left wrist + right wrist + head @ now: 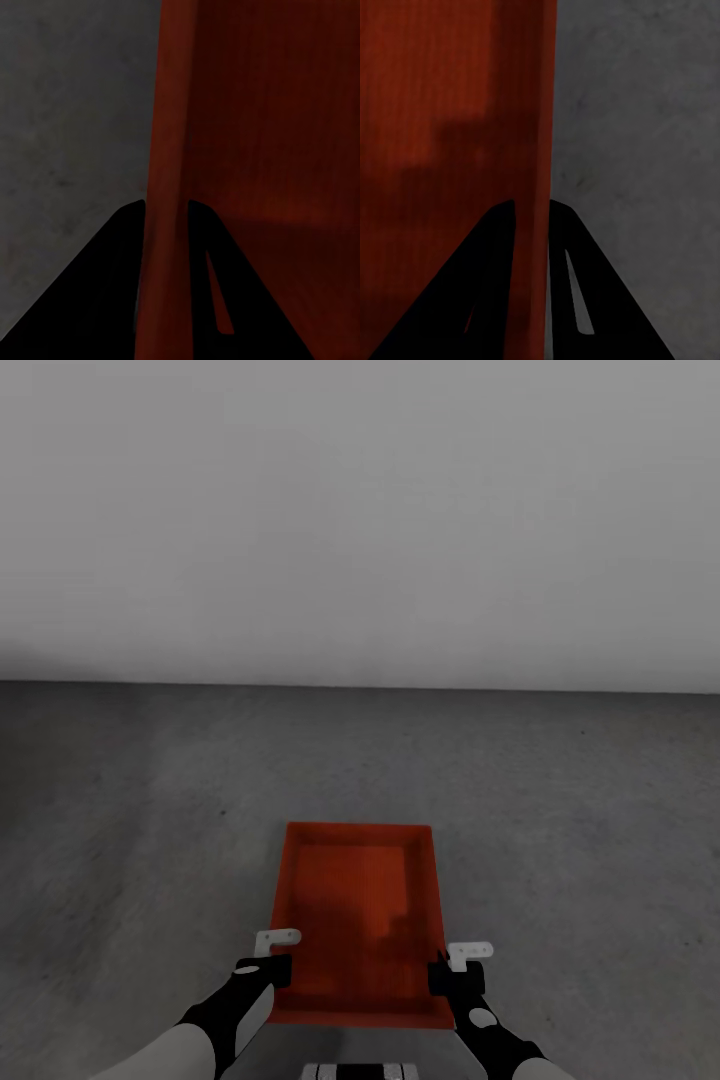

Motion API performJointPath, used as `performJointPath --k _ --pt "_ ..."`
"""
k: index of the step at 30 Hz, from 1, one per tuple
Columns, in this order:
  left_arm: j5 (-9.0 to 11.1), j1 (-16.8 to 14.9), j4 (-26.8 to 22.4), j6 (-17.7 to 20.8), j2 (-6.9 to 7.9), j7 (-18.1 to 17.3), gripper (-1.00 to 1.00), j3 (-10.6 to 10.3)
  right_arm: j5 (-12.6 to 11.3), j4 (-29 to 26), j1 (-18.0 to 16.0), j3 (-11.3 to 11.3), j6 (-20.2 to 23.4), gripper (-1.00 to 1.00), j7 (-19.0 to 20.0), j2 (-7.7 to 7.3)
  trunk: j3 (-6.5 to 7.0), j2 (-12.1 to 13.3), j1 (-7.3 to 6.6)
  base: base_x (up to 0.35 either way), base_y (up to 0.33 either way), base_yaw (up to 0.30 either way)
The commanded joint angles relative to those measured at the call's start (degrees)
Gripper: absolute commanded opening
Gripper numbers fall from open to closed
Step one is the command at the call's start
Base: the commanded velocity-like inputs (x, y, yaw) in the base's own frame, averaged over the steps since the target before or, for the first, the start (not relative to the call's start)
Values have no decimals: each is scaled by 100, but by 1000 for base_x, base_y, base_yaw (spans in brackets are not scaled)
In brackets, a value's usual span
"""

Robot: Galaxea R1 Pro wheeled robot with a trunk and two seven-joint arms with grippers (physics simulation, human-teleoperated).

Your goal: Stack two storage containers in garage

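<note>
Two claws clamp one storage container (358, 905): left claw (165, 214), right claw (532, 210) pinch walls; head view adds white wall (360, 510).

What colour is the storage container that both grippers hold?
The storage container is red-orange, plain; the head view shows it best.

Plain white wall (360, 510) across the upper half of the head view, bare and evenly lit, lightening slightly toward its foot. Meets the floor (150, 810) along 1 straight, level seam, a soft shadow just above that seam at the far left. From the wall's foot toward the camera, dark grey concrete: matte, rough, mottled with paler and darker patches and a few small dark specks. Same grey speckled concrete in both wrist views (67, 112) (645, 112). Light diffuse and dim, without hard shadows.
</note>
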Motion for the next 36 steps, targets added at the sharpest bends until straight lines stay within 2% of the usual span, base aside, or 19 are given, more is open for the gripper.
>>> performJointPath --k 1,33,36 --pt "-121 -4 -37 32 40 74 -100 133 33 16 0 -184 -17 -100 -17 1 -21 -43 22 0 0 0" --pt "-121 -5 -37 32 37 76 -100 133 33 16 0 -184 -17 -100 -18 1 -596 -1326 725 0 0 0" --pt "-121 -5 -38 32 38 76 -100 133 33 16 0 -184 -17 -100 -17 1 -596 -1326 725 0 0 0"
